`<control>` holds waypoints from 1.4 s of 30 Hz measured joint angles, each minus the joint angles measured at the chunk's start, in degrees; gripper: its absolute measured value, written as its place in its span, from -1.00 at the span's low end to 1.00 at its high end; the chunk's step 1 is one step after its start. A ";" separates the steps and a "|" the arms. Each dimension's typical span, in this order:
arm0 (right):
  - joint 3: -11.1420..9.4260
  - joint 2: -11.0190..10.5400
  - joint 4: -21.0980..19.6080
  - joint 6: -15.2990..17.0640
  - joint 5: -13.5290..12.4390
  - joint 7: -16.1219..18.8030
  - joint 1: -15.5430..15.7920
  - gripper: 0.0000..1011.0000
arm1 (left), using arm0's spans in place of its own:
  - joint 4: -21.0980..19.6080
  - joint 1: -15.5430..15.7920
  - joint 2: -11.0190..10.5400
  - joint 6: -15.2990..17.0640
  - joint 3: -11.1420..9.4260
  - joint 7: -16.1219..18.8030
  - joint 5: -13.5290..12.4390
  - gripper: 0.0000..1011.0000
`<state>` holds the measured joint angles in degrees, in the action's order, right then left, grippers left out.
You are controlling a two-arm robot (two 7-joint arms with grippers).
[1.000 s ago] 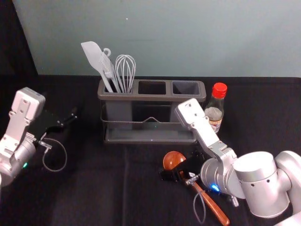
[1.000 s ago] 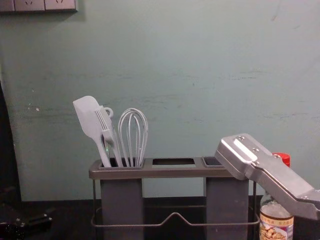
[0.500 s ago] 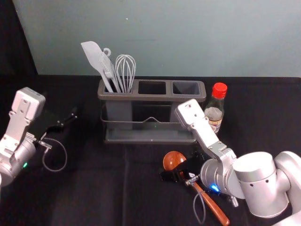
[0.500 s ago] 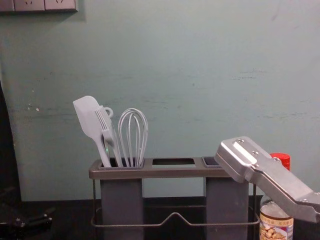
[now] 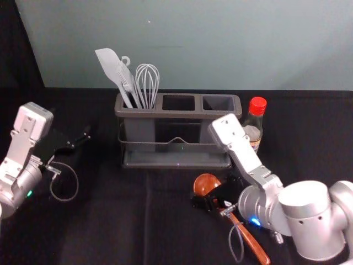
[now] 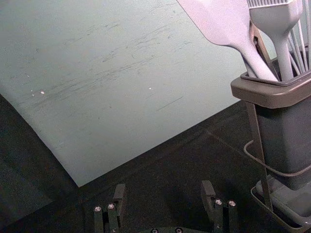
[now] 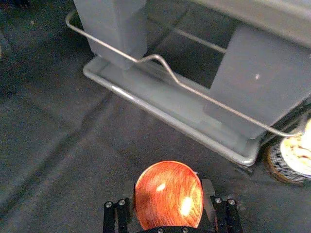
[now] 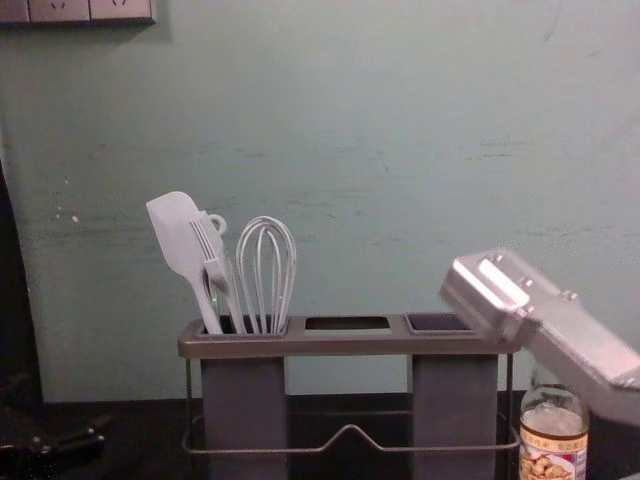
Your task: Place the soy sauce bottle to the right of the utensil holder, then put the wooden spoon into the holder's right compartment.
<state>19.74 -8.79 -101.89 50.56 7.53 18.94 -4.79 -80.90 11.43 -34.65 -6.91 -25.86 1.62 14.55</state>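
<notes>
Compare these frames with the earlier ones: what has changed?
The right gripper and the wooden spoon have shifted slightly together: the spoon's bowl sits a little higher and further right in the head view, and the arm is higher in the chest view, which suggests a small lift. The right gripper has newly grasped the spoon; no release is visible. The soy sauce bottle, holder and left gripper stayed put.

Place: looks like a robot lab | table (image 5: 116, 226): creased black cloth, far edge by wall (image 5: 231, 49) | wall: plain grey-green, scuffed, 3 socket plates (image 8: 60, 10) high left | drape (image 5: 19, 49): dark, beyond far left corner | rig: 2 metal arms, left arm (image 5: 19, 146), right arm (image 5: 309, 215)
</notes>
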 joint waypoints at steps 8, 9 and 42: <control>-3.43 -0.55 -7.16 -2.03 -0.21 0.01 4.52 0.65 | 0.00 0.00 0.00 0.00 0.00 0.00 0.00 0.98; -4.33 -0.60 -8.48 -3.02 -0.42 0.02 5.57 0.65 | 0.00 0.00 0.00 0.00 0.00 0.00 0.00 0.98; -13.09 -5.17 -11.75 -53.07 -12.32 2.71 19.36 0.66 | 0.00 0.00 0.00 0.00 0.00 0.00 0.00 0.98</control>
<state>6.65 -13.96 -113.64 -2.52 -4.79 21.65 14.57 -80.90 11.43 -34.65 -6.91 -25.86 1.62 14.55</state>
